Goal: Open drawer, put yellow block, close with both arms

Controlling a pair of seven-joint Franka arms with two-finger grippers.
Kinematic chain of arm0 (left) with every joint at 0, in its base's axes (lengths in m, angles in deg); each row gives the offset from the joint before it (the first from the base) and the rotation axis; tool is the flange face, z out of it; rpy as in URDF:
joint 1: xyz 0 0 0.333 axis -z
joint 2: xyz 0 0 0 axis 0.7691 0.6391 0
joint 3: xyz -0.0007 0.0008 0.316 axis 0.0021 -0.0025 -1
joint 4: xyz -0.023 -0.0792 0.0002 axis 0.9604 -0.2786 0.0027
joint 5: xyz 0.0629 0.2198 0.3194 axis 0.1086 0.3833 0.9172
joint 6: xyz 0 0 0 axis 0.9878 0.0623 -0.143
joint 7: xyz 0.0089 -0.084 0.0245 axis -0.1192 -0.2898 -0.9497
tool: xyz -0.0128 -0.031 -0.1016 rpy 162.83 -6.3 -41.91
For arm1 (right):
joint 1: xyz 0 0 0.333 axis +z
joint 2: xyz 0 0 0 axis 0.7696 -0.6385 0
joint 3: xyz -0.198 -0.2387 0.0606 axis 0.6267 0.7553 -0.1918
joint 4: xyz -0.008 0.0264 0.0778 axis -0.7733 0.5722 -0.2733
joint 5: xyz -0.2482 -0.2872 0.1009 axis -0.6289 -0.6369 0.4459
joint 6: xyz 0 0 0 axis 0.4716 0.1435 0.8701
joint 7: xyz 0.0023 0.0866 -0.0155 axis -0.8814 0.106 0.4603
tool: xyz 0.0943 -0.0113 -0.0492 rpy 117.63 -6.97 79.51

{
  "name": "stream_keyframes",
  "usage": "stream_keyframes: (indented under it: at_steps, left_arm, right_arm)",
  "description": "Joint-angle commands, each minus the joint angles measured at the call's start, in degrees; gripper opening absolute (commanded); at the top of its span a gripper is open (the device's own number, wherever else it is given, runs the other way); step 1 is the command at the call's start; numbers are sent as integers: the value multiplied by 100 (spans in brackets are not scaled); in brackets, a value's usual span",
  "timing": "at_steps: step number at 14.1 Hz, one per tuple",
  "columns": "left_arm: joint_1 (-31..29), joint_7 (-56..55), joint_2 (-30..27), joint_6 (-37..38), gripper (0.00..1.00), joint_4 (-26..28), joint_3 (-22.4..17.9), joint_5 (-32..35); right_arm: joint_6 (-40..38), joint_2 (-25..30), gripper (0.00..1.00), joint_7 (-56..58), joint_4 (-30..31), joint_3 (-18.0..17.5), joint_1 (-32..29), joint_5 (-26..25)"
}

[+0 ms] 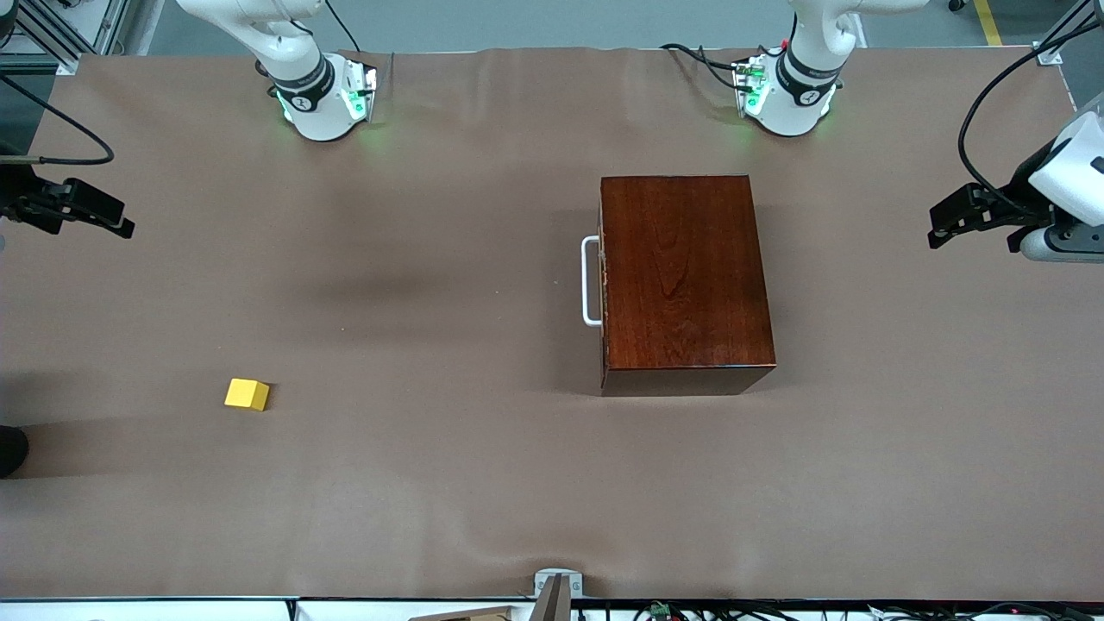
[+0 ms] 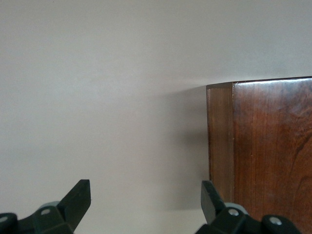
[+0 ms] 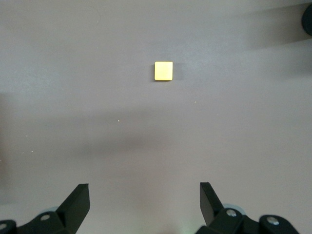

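The yellow block (image 1: pixel 247 394) lies on the brown desk (image 1: pixel 448 483), nearer the front camera than the mahogany box (image 1: pixel 684 276) and well apart from it, toward the right arm's end. The box's drawer (image 1: pixel 603 280) is shut, its white handle (image 1: pixel 590 281) facing the block's end of the desk. The right claw (image 1: pixel 86 211) hangs wide open and empty, high over the desk's edge; the left claw (image 1: pixel 962 220) hangs likewise wide and empty, past the box's closed back. Opening comes first: I judge a claw should straddle the handle's bar squarely and pull straight, without dragging the box. No readable writing shows.
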Motion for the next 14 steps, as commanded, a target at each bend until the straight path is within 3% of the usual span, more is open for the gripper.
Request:
stream_keyframes:
  at_steps: [1,14]
  left_arm:
    - [33,-41,-85,111,100,-14,-27,-87]
    - [59,-94,65,112,100,-296,77,-43]
  right_arm:
    - [-54,14,100,54,-33,-30,-21,-16]
    - [-54,23,100,54,-42,-30,-21,-16]
